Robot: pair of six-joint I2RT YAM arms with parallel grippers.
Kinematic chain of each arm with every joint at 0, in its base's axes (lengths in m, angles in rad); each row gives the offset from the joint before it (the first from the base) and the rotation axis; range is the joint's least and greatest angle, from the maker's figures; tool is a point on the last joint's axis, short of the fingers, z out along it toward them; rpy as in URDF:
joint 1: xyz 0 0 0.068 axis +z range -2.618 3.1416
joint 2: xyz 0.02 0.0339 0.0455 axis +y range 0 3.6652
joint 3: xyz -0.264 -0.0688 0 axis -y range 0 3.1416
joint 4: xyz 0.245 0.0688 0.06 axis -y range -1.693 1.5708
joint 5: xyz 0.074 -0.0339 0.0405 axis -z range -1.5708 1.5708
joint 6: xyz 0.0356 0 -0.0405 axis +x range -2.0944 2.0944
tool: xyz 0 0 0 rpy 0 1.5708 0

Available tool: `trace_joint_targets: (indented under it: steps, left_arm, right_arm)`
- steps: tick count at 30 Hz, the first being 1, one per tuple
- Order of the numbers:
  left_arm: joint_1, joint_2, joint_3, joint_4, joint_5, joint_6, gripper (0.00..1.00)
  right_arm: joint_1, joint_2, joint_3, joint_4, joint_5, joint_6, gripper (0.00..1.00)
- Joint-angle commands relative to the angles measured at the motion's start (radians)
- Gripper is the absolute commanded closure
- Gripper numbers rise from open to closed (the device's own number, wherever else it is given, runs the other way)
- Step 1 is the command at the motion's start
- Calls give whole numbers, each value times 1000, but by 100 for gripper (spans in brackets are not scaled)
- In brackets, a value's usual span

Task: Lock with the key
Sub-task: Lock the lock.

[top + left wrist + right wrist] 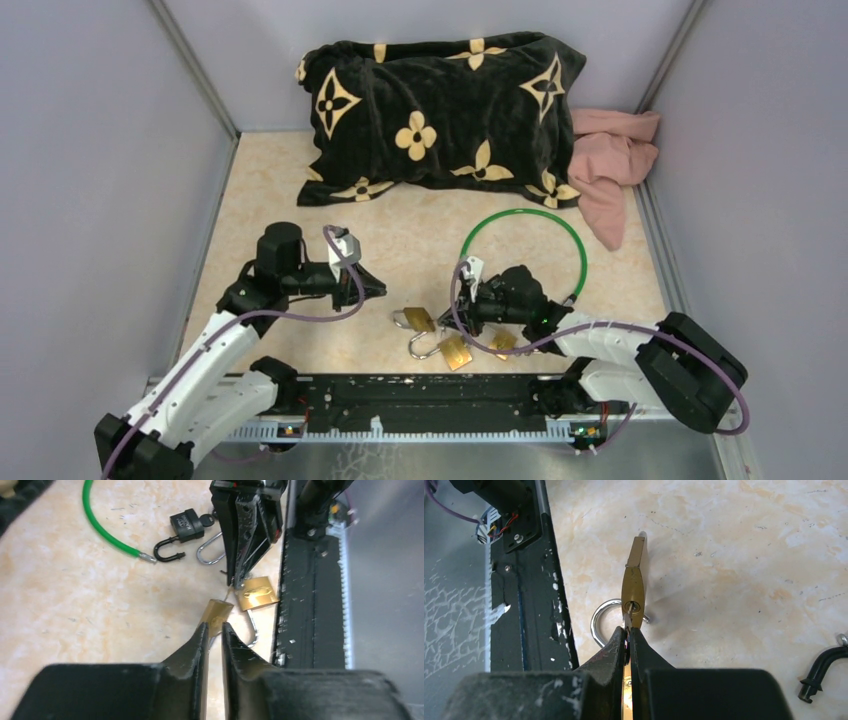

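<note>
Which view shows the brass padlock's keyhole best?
Right wrist: the keyhole faces the camera, with the key at it, held in the shut right gripper. Left wrist shows that brass padlock side-on, keyhole out of sight. Top external is too far away to show any keyhole.

Brass padlock (419,320) between left pincer (381,291) and right pincer (472,326)
</note>
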Motion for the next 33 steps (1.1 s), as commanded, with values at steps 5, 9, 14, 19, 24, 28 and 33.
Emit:
trace_joint_targets:
  steps: [5,9,14,19,24,28,33]
  left_arm:
    - [-139,191,-82,-114,-115,591,37]
    - [-207,290,-141,48,-184,634,24]
    - [-221,413,-116,156,-209,655,15]
    - [-255,476,-123,231,-242,641,15]
    - [-248,446,29,-135,-199,874,35]
    - [-249,421,161,-560,-113,1087,42]
    - [-249,455,118,-221,-141,823,32]
  right_arm:
    - [-4,67,104,36,-35,-61,100]
    - [-2,93,116,31,-58,-73,100]
    - [-1,74,117,2,-78,-105,100]
    - [0,47,131,-48,-92,-156,100]
    - [0,38,143,-100,-91,-205,100]
    - [0,42,147,-113,-81,-226,100]
    - [-1,50,148,-94,-89,-224,100]
